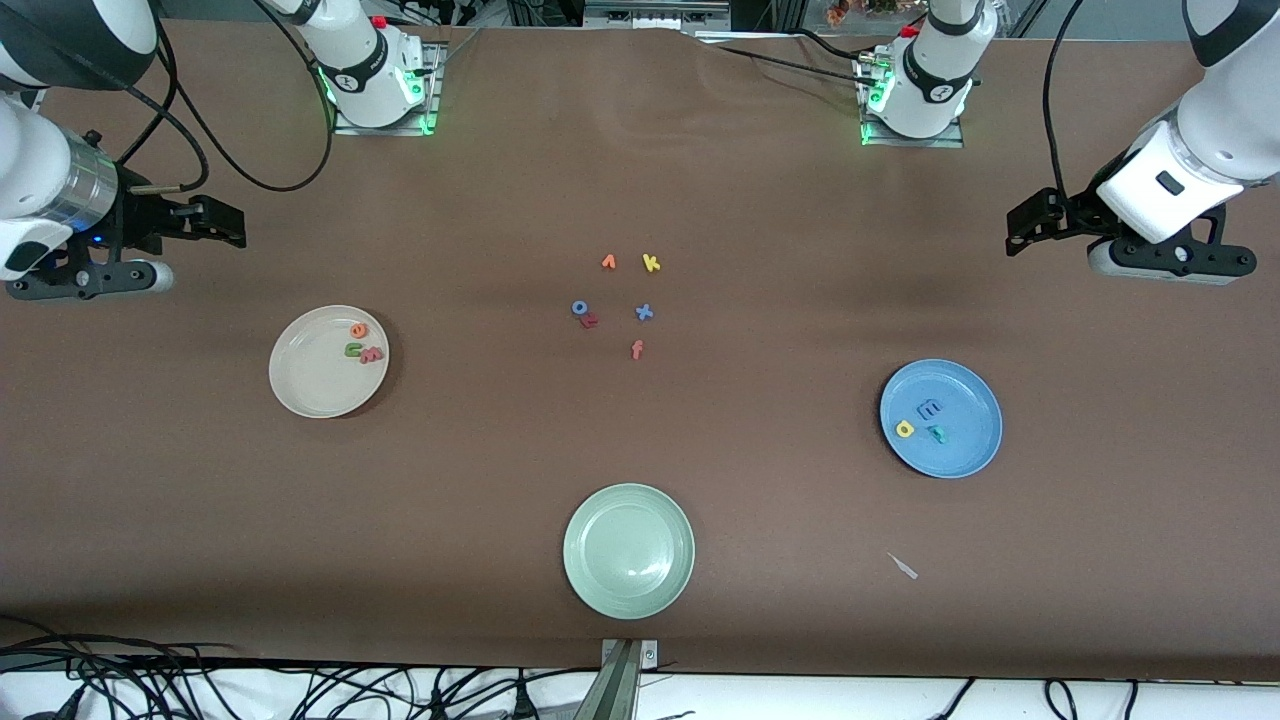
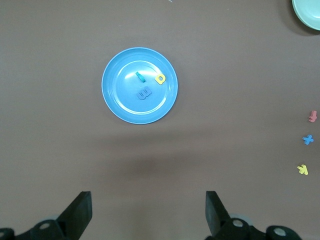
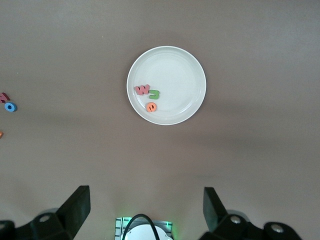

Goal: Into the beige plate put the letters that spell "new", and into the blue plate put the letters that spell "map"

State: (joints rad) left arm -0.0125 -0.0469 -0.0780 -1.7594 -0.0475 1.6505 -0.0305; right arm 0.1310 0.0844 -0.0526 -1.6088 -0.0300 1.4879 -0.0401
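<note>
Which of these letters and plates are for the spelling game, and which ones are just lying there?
For the game:
- beige plate holding green n, orange e, pink w
- blue plate holding blue m, yellow a, teal p

Just lying about:
- green plate, nothing in it
- loose letters mid-table: yellow k, blue o, blue x, orange f

- Three plates: beige plate [image 1: 310, 385], blue plate [image 1: 965, 440], green plate [image 1: 628, 550].
- Three letters in the beige plate: e [image 1: 358, 330], n [image 1: 354, 349], w [image 1: 372, 355].
- Three letters in the blue plate: m [image 1: 930, 408], a [image 1: 905, 429], p [image 1: 937, 434].
- Six loose letters [image 1: 620, 305] mid-table.
- Two arms.
</note>
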